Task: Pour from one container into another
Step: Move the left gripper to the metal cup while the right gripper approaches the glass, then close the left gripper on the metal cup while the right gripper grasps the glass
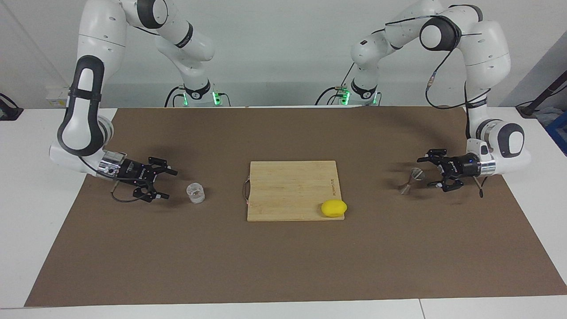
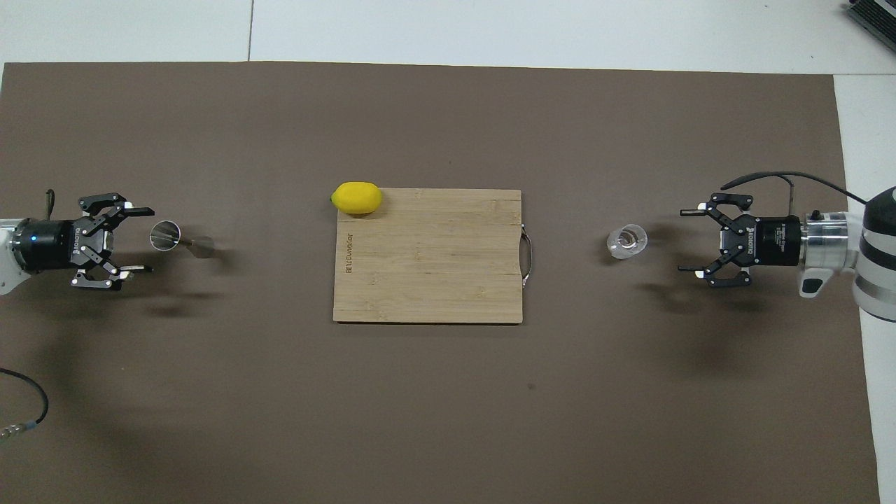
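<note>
Both arms are stretched out low over the brown mat (image 1: 283, 261), one at each end of the table, each pointing its pincer sideways toward the middle.

The right gripper (image 1: 169, 183) (image 2: 691, 240) hangs low over the mat at its own arm's end, its two fingers spread wide with nothing between them. The glass cup (image 1: 196, 193) (image 2: 626, 241) stands upright on the mat just in front of those open fingertips, near them but not touching, and roughly in line with the gap between them. It is a short clear cup; I cannot tell whether there is anything in it.

The left gripper (image 1: 425, 172) (image 2: 142, 239) does the same at the other end: low over the mat, fingers spread wide, holding nothing. The jigger (image 1: 411, 180) (image 2: 175, 239), a small metal hourglass shape, stands on the mat right at the tips of the fingers. From above its upper rim seems to sit between the fingertips; from across the table it looks just short of them, so I cannot say whether it is inside the gap. No finger touches it.

Between the cup and the jigger lies a wooden cutting board (image 1: 290, 188) (image 2: 427, 269), its metal handle turned toward the cup. A lemon (image 1: 334, 208) (image 2: 357, 197) rests on the board's corner, the one toward the jigger and farther from the robots.
</note>
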You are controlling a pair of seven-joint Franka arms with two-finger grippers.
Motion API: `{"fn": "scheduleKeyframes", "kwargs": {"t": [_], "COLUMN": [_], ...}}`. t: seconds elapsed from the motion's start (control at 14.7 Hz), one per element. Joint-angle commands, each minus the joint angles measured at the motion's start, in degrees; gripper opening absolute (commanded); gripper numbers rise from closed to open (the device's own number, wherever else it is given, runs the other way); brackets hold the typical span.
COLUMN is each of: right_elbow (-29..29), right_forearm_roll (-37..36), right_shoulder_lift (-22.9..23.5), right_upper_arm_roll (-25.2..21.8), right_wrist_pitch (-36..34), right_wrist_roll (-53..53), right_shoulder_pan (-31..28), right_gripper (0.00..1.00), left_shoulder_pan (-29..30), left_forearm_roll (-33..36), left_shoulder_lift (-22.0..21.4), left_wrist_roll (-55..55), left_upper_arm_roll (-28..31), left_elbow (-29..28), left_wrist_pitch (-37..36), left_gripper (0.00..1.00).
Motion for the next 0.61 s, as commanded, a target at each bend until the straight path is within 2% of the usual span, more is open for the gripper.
{"fn": "scheduleKeyframes", "kwargs": {"t": [0.0, 0.41, 0.55], "right_elbow": [1.16, 3.62, 4.24], "right_forearm_roll": [3.14, 5.08, 5.78], "right_shoulder_lift": [2.41, 7.59, 8.82], "right_upper_arm_roll": [0.17, 2.01, 3.32], "right_wrist_pitch": [-1.61, -2.58, -2.93], "right_wrist_roll": [0.79, 0.79, 0.61], "right_shoulder_pan": [-0.36, -0.18, 0.08], "right_gripper": [1.00, 1.00, 1.00], "left_shoulder_pan": [-0.06, -1.12, -1.12], "left_forearm_roll": [-1.80, -2.85, -2.85], "left_shoulder_lift": [-0.10, -0.18, -0.18], "left_wrist_roll": [2.85, 3.91, 3.91], "left_upper_arm_roll": [-0.48, -0.48, -0.48], "left_elbow": [-1.68, -3.35, -3.36], "left_wrist_pitch": [-0.37, 0.60, 0.68], "left_gripper": [1.00, 1.00, 0.97]}}
